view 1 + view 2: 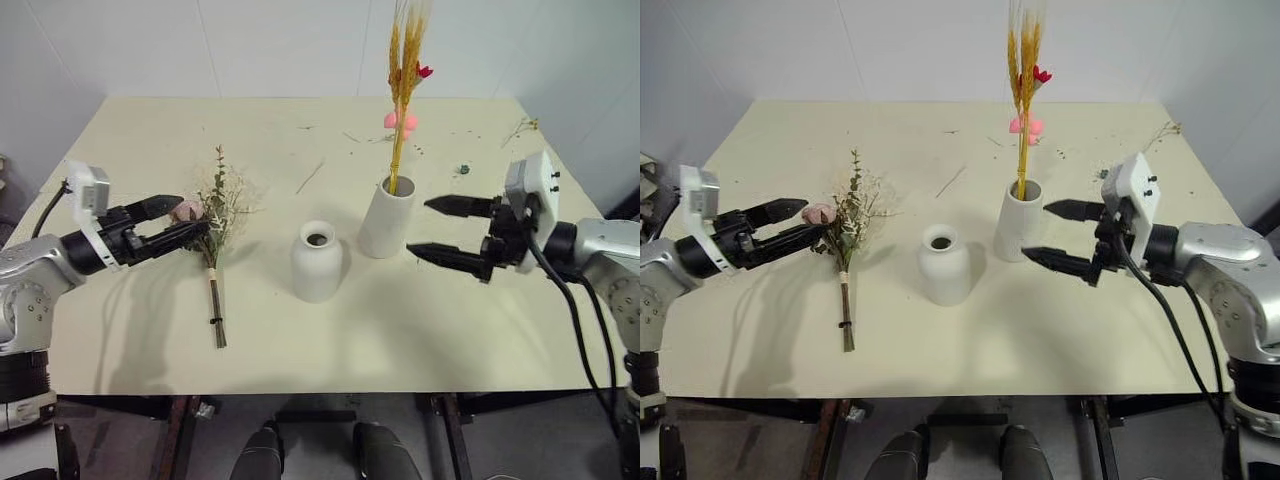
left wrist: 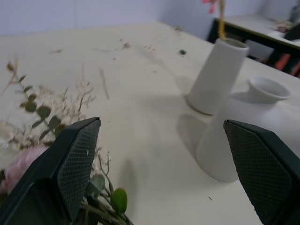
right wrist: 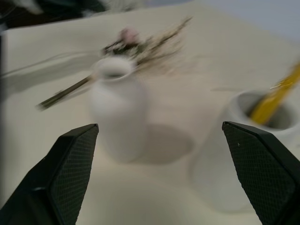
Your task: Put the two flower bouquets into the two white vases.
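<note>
Left eye view: yellow wheat bundle [image 1: 403, 70] stands upright in the tall vase [image 1: 386, 218], so right claw [image 1: 447, 230] hangs open and empty beside it. Rose bouquet [image 1: 213, 232] lies on the bench [image 1: 140, 330]; open left claw [image 1: 172, 220] reaches its blooms. Squat vase [image 1: 317, 261] waits empty between.

We lose the top of the wheat bundle [image 1: 404, 80] past the twelve o'clock edge. The rose bouquet [image 1: 213, 215] has its pink bloom partly behind the left fingers [image 1: 160, 207]. Tiny scraps [image 1: 523, 127] at two o'clock on the worktop [image 1: 150, 330] are too small to identify.
</note>
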### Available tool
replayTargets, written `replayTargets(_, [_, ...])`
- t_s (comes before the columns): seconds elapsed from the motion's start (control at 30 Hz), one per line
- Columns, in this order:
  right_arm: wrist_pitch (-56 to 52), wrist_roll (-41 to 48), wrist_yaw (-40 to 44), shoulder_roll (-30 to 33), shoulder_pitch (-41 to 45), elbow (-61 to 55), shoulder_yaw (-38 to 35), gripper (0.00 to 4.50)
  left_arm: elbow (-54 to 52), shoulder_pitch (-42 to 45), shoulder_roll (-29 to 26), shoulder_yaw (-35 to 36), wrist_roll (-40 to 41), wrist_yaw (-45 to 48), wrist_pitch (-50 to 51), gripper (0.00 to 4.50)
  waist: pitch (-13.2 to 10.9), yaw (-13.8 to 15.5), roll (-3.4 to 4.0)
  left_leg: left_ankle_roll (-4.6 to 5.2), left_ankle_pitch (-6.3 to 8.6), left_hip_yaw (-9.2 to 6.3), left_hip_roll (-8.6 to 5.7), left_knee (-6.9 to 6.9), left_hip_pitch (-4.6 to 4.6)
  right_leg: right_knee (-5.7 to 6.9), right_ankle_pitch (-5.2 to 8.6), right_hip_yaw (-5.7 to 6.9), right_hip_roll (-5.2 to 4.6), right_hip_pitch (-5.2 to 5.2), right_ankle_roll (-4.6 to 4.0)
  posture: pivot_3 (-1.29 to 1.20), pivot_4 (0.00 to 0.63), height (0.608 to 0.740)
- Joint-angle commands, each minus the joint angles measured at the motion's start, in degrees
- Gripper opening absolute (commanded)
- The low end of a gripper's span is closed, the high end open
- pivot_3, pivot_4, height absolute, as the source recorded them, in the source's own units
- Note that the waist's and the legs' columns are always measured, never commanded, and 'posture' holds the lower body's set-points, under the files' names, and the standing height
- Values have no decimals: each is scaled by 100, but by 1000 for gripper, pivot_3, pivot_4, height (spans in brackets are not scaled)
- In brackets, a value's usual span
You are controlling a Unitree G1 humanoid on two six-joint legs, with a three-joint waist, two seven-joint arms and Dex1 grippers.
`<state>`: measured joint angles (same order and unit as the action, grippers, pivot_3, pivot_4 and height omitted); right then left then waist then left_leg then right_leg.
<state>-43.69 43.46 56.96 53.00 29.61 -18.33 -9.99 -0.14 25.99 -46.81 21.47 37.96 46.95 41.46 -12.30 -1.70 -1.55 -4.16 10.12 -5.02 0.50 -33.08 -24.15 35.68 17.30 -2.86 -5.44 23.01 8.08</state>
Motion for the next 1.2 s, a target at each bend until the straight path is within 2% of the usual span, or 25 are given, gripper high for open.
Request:
replayTargets(0.03, [-44,156,372,315,-130,-80,-257,4463,-769,-105,-7,118,18,-951,784,4500,0,6,-4,0,0,0,0,-3,0,-2,0,0,0,-2,1,0,150,740])
replayTargets(0.13, [-83,231,576,467,-167,-8,-276,4463,-1281,-142,-91,-54,1,-1606,1752,4500,0,6,-4,-1,1,7,-2,-9,1,-4,-2,-6,0,-3,4,0,150,740])
replayTargets(0.23, [-122,224,781,608,-143,167,-271,4463,-1717,-52,54,-114,5,-2263,2599,4500,-1,10,-5,-1,1,10,-3,-15,1,-5,-4,-12,0,-4,7,0,150,740])
replayTargets(0.4, [-82,101,970,716,-24,443,-166,4463,-1957,418,237,-320,-179,-3126,4343,4500,-1,12,-7,-2,2,13,-4,-26,0,-9,-5,-17,1,-8,7,0,150,740])
replayTargets(0.5, [-129,75,985,673,102,532,-67,4463,-2090,714,509,-323,-229,-3421,5028,4500,-1,9,-7,-2,2,15,-8,-33,0,-9,-5,-21,1,-9,7,0,150,740])
replayTargets(0.63, [-148,17,1019,636,264,649,60,4463,-2087,637,676,-331,73,-3856,5104,4500,-1,6,-8,-7,5,21,-6,-33,1,-14,-10,-28,2,-10,17,0,150,740])
replayTargets(0.8, [-159,-29,1055,641,318,712,92,4463,-1773,478,959,-263,724,-4912,5104,4500,-2,21,-9,-8,12,21,-6,-35,0,-14,-11,-31,2,-10,19,0,150,740])
replayTargets(0.9, [-184,-8,1060,642,276,696,58,4463,-1588,481,936,-259,1163,-5427,5104,4500,-2,23,-11,-7,14,21,-6,-40,-1,-13,-12,-31,2,-9,21,0,150,740])
replayTargets(1.2, [-271,54,994,675,20,560,-180,4463,-960,718,1458,-459,1482,-6334,5104,4500,0,55,-9,-2,19,24,-13,-81,4,-16,-3,-36,0,-35,1,0,150,740])
